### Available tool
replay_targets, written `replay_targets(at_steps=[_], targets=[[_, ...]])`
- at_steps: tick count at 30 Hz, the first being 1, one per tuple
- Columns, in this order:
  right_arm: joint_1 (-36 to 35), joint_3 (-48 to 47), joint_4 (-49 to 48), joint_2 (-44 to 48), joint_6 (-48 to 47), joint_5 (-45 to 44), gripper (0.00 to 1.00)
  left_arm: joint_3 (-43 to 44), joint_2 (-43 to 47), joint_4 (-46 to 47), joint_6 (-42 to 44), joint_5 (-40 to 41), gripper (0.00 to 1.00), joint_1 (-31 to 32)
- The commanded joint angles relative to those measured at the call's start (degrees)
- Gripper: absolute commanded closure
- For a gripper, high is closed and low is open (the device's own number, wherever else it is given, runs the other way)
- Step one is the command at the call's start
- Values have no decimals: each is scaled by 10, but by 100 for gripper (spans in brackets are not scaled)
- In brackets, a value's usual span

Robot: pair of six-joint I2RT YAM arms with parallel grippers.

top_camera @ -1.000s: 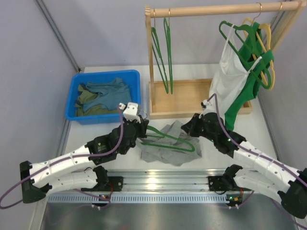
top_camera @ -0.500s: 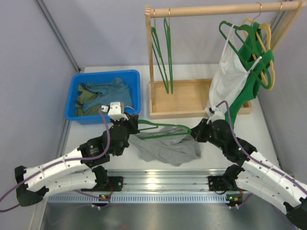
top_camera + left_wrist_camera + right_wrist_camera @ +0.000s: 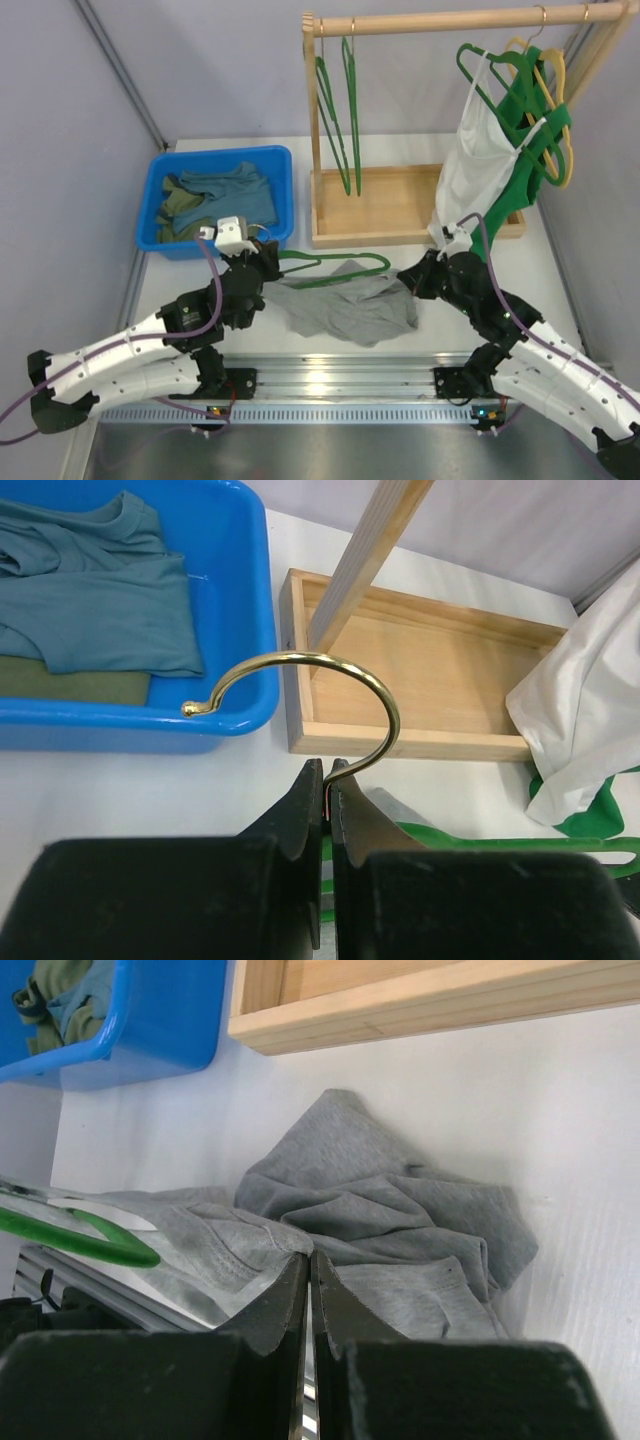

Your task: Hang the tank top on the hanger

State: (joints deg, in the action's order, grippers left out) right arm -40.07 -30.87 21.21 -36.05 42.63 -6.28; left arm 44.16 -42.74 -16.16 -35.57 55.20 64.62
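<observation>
I have the left gripper (image 3: 268,262) closed tight on the hanger (image 3: 345,256), its two fingers pinched together on the thin stem just below the gold hook (image 3: 385,695), which arcs up and curls away to the left in the left wrist view. The hanger's green triangle runs from that gripper towards the right, over the far part of the tank top (image 3: 345,305). The tank top lies crumpled on the table (image 3: 560,262) close to the middle of its near edge, between my two arms, but its left part is already on the hanger's left end. The right gripper (image 3: 408,278) is at the garment's right side with its fingers pressed together on a fold of the grey jersey; in the right wrist view the cloth edge runs straight into the fingertips (image 3: 292,1272), with the rest bunched beyond them. At the far left corner of the table sits the blue bin (image 3: 215,152) with teal and olive clothes in it. Along the far edge stands the wooden rack (image 3: 385,205), a white tank top (image 3: 470,170) hanging at its right end.
</observation>
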Motion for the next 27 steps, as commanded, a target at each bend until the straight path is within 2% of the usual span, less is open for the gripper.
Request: replay_targets(at_steps=[1,17,23,27], targets=[[17,-37,12,5,-13,-14,100,-9,13,0,0,31,100,1],[59,-92,37,-38,-26,36,100,-32,26,5,6,56,100,0],[89,-94,48,-44,-27,56,100,-54,55,46,45,22,100,0],[114,-102,52,-49,-32,78,100,-52,53,39,48,21,100,0]])
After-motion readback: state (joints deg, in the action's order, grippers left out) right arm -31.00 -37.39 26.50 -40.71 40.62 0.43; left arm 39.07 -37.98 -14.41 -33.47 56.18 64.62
